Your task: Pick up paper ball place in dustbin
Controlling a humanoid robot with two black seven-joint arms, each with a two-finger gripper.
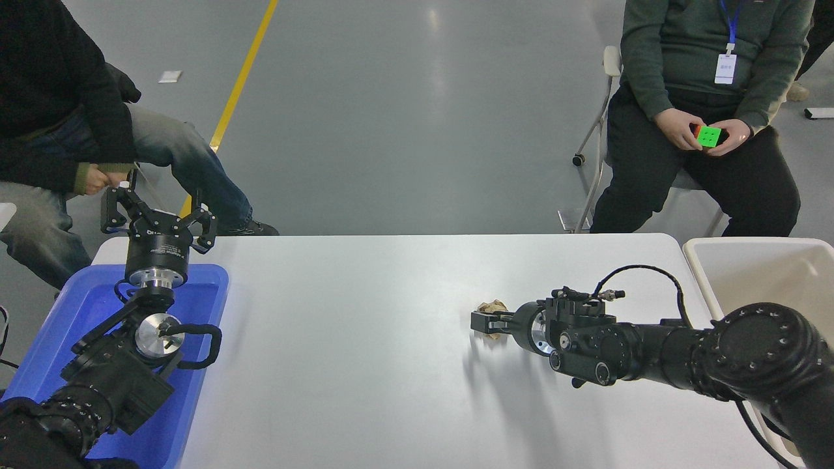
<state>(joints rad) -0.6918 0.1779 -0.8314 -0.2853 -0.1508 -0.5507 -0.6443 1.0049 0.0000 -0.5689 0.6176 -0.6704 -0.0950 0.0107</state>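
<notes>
At the lower left, the left arm is parked over a bright blue plastic bin (202, 306) that sits on the left end of the white table (365, 339). The left gripper (158, 218) points up and away from the camera, its fingers spread wide and holding nothing. What the blue bin contains cannot be seen, since the arm covers most of it. Behind this corner, a seated person in a dark jacket (45, 85) is partly visible.

Right of the table's centre lies the paper ball (493, 306), a small crumpled tan wad resting on the tabletop. The right gripper (483, 322) reaches in from the right, stretched low over the table and pointing steeply down. Its fingers sit across the ball's middle, with the ball showing above and below them; whether they are clamped on it cannot be told from this angle.

At the far right edge stands the dustbin (700, 260), an off-white tub beside the table; the visible part of its interior looks bare. Behind it, a second seated person holds a colourful puzzle cube (708, 136).
</notes>
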